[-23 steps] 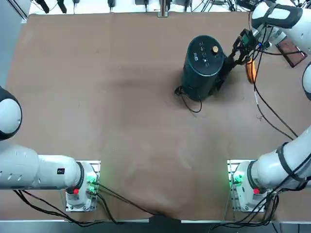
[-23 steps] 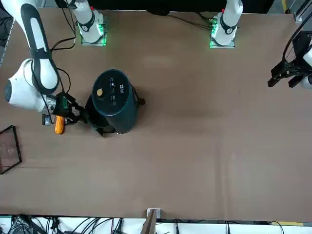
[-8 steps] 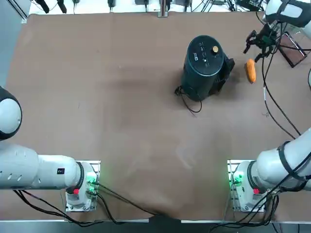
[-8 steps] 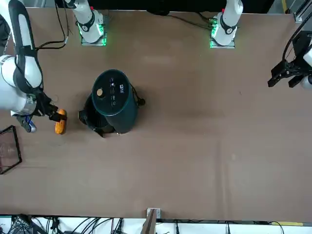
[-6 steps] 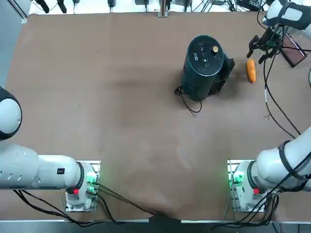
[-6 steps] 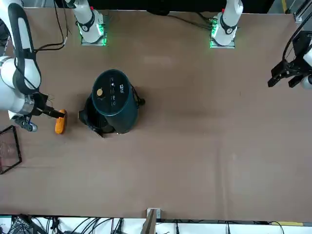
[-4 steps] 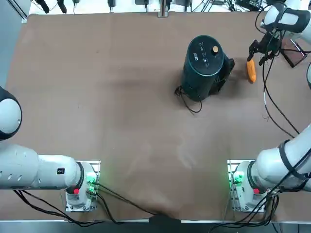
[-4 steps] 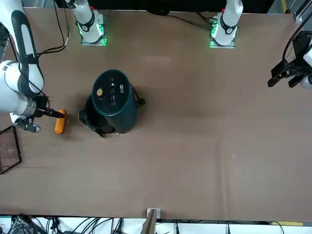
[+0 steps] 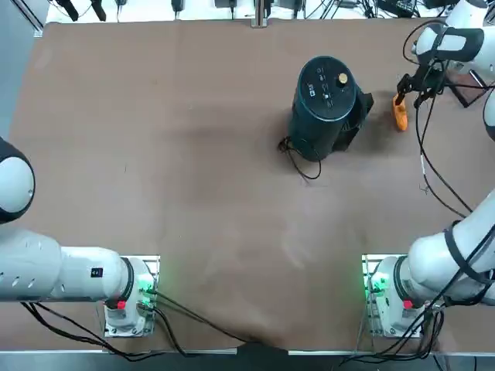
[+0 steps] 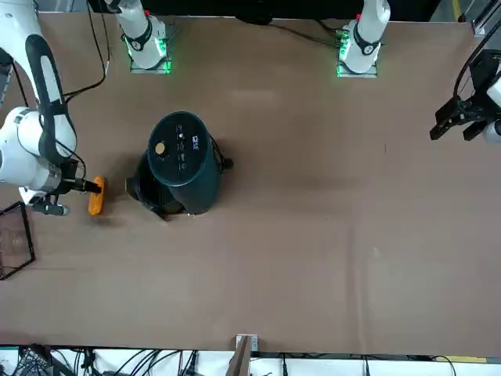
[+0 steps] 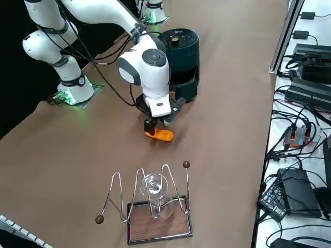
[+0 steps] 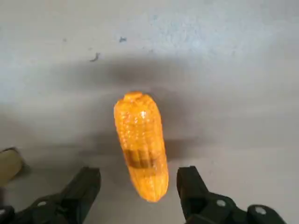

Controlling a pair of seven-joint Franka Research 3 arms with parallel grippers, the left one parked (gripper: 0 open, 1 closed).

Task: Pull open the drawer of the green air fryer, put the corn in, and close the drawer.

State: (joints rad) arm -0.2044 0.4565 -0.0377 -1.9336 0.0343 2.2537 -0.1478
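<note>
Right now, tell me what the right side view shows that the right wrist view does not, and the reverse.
Only the side view shows the green air fryer, its drawer pulled out, and a wire rack holding a glass. Only the wrist view shows the cob's kernels up close, lying between the two fingers. Both show the corn on the table under the open right claw.

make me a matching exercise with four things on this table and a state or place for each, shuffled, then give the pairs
Things:
1. corn
2. drawer
3. right gripper
4. wire rack

States or places:
A. pulled out from the green air fryer
B. open, straddling the cob
C. holds an upright glass
D. lying flat on the table

Pairs: 1-D, 2-A, 3-B, 4-C
</note>
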